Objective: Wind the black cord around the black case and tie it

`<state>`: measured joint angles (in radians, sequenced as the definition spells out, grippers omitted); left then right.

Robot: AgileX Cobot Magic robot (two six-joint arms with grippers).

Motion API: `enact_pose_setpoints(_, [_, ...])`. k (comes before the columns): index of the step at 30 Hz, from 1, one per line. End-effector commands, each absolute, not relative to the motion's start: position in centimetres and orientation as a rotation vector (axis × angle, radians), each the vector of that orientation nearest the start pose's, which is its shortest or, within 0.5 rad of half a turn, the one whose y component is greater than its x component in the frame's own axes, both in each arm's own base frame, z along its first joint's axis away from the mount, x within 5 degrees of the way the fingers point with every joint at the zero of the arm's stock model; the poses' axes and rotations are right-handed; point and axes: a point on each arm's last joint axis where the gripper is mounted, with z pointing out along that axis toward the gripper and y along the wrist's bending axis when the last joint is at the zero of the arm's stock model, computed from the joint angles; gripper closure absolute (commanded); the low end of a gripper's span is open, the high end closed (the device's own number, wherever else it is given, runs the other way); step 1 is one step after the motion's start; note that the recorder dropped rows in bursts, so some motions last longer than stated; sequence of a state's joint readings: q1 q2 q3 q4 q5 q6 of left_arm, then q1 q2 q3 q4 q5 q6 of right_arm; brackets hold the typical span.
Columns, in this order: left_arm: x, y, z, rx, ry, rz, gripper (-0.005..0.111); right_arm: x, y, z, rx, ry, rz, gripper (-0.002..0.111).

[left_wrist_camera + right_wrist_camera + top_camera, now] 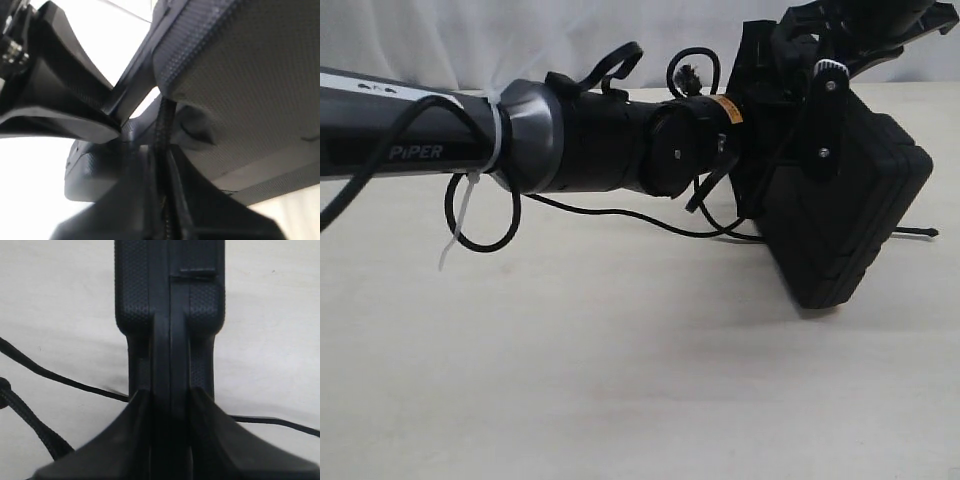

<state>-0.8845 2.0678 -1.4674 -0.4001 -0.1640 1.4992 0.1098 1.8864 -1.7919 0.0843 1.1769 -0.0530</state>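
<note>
The right claw (170, 394) is squeezed shut on the handle on the thin edge of the black case (850, 215). It comes down from above and holds the case up on a slant. I think that is to leave room for a string to go round it. The low corner of the case hangs very close to the tabletop (620, 380), and I cannot tell if it touches. The case is over the right part of the tabletop, nearer the far edge than the near edge.

The left claw (162, 170) comes in from the left side, right beside the case. Its fingers look pressed together with the black cord (163, 125) pinched between them. The cord runs up against the case just past the fingers. I think the claw grips it tight so it can pull it round.

From the case the cord drops and lies loose on the tabletop, going off toward the left edge under the long arm. A thin frayed end pokes out past the case toward the right edge.

I cannot see how many turns the cord makes, and I see no knot on the case. So the tying looks not yet done.

The shiny cable (485, 248) with the white zip tie (465, 205) belongs to the arm.
</note>
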Motion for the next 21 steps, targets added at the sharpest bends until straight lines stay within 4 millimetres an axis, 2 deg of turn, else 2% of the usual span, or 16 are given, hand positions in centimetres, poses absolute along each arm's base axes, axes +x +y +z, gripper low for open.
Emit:
enact_pose_setpoints(1, [30.8, -37.4, 21.8, 1.580, 1.085, 0.203, 0.106, 40.4, 5.2, 31.3, -0.212, 2.775, 0.150, 0.104])
enact_pose_setpoints(3, [31.0, -37.5, 21.3, 1.562, 1.080, 0.219, 0.103, 40.4, 5.2, 31.3, -0.212, 2.775, 0.150, 0.104])
enact_pose_setpoints(7, [31.6, -37.9, 19.1, 1.568, 1.095, 0.234, 0.080, 40.4, 5.2, 31.3, -0.213, 2.780, 0.150, 0.104])
enact_pose_setpoints(10, [31.7, -38.2, 18.9, 1.477, 1.114, 0.223, 0.068, 40.4, 5.2, 31.3, -0.213, 2.780, 0.150, 0.104])
enact_pose_setpoints(16, [31.6, -38.6, 20.2, 1.333, 1.064, 0.256, 0.066, 40.4, 5.2, 31.3, -0.213, 2.781, 0.150, 0.104])
enact_pose_setpoints(20, [32.1, -37.7, 19.8, 1.277, 1.212, 0.289, 0.066, 40.4, 5.2, 31.3, -0.216, 2.782, 0.150, 0.104])
enact_pose_setpoints(21, [32.4, -37.1, 19.3, 1.275, 1.291, 0.338, 0.063, 40.4, 5.2, 31.3, -0.216, 2.782, 0.150, 0.104])
